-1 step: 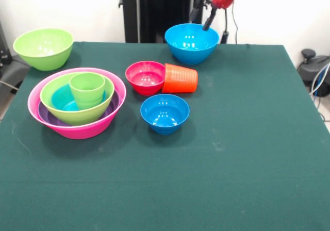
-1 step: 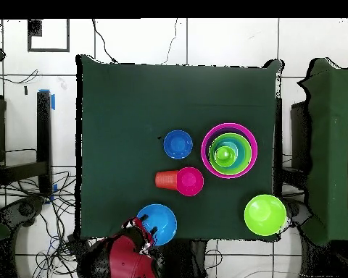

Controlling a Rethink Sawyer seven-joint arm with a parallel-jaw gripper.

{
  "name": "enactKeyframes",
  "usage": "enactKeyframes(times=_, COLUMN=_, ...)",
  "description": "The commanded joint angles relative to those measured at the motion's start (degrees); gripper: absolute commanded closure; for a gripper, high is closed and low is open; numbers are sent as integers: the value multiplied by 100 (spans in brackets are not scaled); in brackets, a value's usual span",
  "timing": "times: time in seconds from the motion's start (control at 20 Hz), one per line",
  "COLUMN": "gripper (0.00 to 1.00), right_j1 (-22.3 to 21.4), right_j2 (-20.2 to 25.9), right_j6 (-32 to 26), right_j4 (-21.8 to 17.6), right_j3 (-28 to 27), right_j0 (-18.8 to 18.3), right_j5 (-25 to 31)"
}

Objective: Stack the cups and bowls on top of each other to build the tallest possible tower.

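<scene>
Green-clothed desk [image 1: 247, 153], end effector [image 1: 209, 23] over rim of large blue bowl [image 1: 190, 45], wide open, nothing visibly held, pink bowl [image 1: 77, 130] nesting purple, lime and teal bowls with lime cup [image 1: 86, 89] inside, orange cup [image 1: 180, 79] on its side touching red bowl [image 1: 145, 77], small blue bowl [image 1: 165, 113] near, second lime bowl [image 1: 44, 48] apart at desk corner.

1. Huge glossy pink plastic bowl [image 1: 77, 130] on the green-clothed desk [image 1: 247, 138], holding a purple bowl [image 1: 47, 116], a lime-green bowl [image 1: 77, 115], a teal bowl [image 1: 63, 98] and a short lime-green tumbler [image 1: 87, 89].
2. Second lime-green bowl [image 1: 43, 48], at the desk's corner.
3. Small red bowl [image 1: 146, 77], touching a ribbed orange tumbler [image 1: 180, 79] lying on its side.
4. Small blue bowl [image 1: 165, 113].
5. Large blue bowl [image 1: 191, 43], with the end effector [image 1: 209, 22] over its rim.
</scene>
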Motion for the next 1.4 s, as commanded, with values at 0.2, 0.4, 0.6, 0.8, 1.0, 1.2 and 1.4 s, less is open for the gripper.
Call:
enactKeyframes(times=0.2, gripper=0, right_j1=-1351, right_j2=463, right_j6=-404, right_j4=-730, right_j3=-480, right_j0=-353, right_j5=1462)
enactKeyframes(times=0.4, gripper=0, right_j1=-1657, right_j2=1268, right_j6=-381, right_j4=-892, right_j3=-380, right_j0=-1016, right_j5=1243)
enactKeyframes(times=0.6, gripper=0, right_j1=-1919, right_j2=1406, right_j6=-544, right_j4=-1254, right_j3=-333, right_j0=-1315, right_j5=1340)
enactKeyframes(times=0.8, gripper=0, right_j1=-2056, right_j2=1676, right_j6=-692, right_j4=-1777, right_j3=-113, right_j0=-1838, right_j5=1097)
enactKeyframes(times=1.0, gripper=0, right_j1=-1780, right_j2=1959, right_j6=-679, right_j4=-2494, right_j3=174, right_j0=-2520, right_j5=620)
enactKeyframes(times=1.2, gripper=0, right_j1=-1415, right_j2=2084, right_j6=-630, right_j4=-3117, right_j3=297, right_j0=-3097, right_j5=451)
enactKeyframes(times=1.4, gripper=0, right_j1=-1075, right_j2=1967, right_j6=-559, right_j4=-3692, right_j3=137, right_j0=-3455, right_j5=429)
